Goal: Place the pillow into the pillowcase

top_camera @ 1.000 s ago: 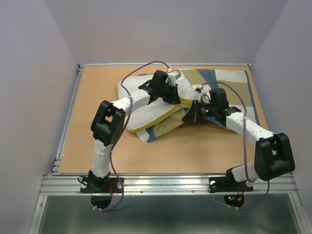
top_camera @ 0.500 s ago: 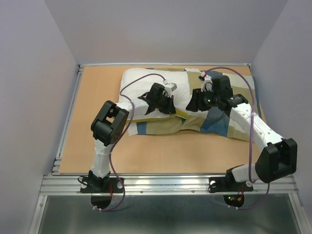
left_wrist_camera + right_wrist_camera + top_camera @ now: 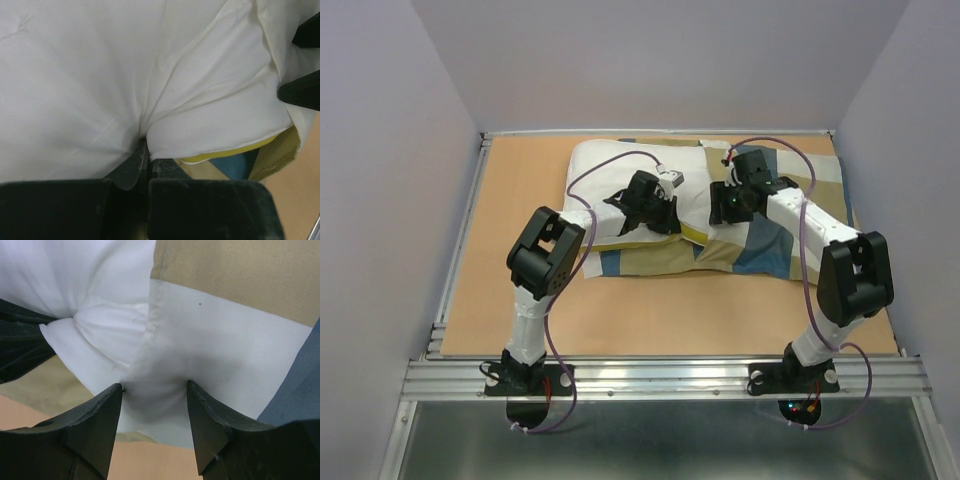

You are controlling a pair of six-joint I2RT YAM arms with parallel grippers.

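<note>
The white pillow [image 3: 610, 172] lies at the back of the table, its right end resting on the pillowcase [image 3: 775, 240], a cloth of blue, tan and cream blocks spread to the right. My left gripper [image 3: 667, 216] is shut on a pinch of the pillow's white cloth [image 3: 75, 75] near its yellow-green edge [image 3: 225, 153]; the left gripper [image 3: 146, 150] has its jaws together. My right gripper [image 3: 720, 205] is open. In the right wrist view the right gripper [image 3: 155, 386] has both tips pressed against the pillowcase's cream block [image 3: 225, 340], which bulges between them.
The wooden table [image 3: 520, 285] has a raised metal rail along its left and near edges. Grey walls close in the back and both sides. The two grippers stand close together over the pillow's right end, and cables loop above both arms.
The bunched, lifted pillow and pillowcase have dropped and spread flat. My right gripper has opened and let go of the cloth, and its arm has swung back and left. The left gripper stays shut.
</note>
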